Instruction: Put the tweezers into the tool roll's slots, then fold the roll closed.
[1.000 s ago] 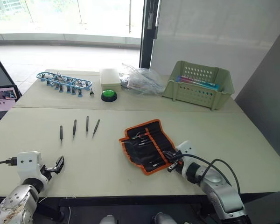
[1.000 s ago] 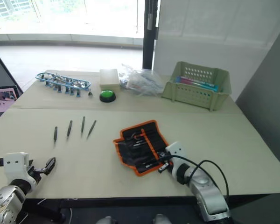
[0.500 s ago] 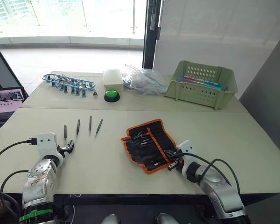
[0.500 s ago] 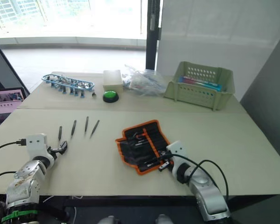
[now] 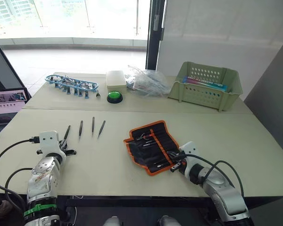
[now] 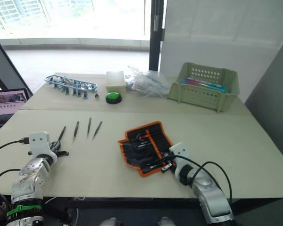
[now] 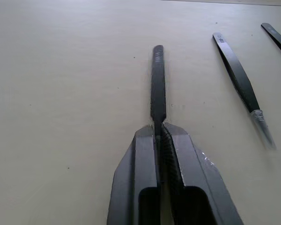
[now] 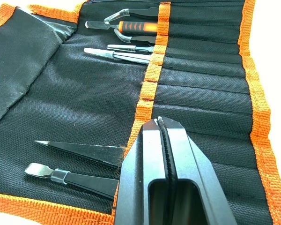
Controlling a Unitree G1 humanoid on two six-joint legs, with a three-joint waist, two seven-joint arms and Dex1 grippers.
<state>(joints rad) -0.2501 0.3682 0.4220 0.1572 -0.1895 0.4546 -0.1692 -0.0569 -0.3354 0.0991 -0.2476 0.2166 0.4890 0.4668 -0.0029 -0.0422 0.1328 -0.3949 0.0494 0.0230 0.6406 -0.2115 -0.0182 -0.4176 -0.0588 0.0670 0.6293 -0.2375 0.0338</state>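
Beige table (image 5: 254, 141) beside bright windows (image 5: 61, 19) holds tool roll (image 5: 151, 146).

Left arm low at near left, forearm reaching far-ward, wrist level, cable trailing off its left side. Left claw (image 7: 159, 129) pressed flat together, fingers (image 7: 145, 154) clamped on end of one of the tweezers (image 7: 157, 79). Right arm low at near right, forearm angled toward far left. Right claw (image 8: 160, 123) closed, fingertips touching, hovering over tool roll (image 8: 201, 89), nothing between them.
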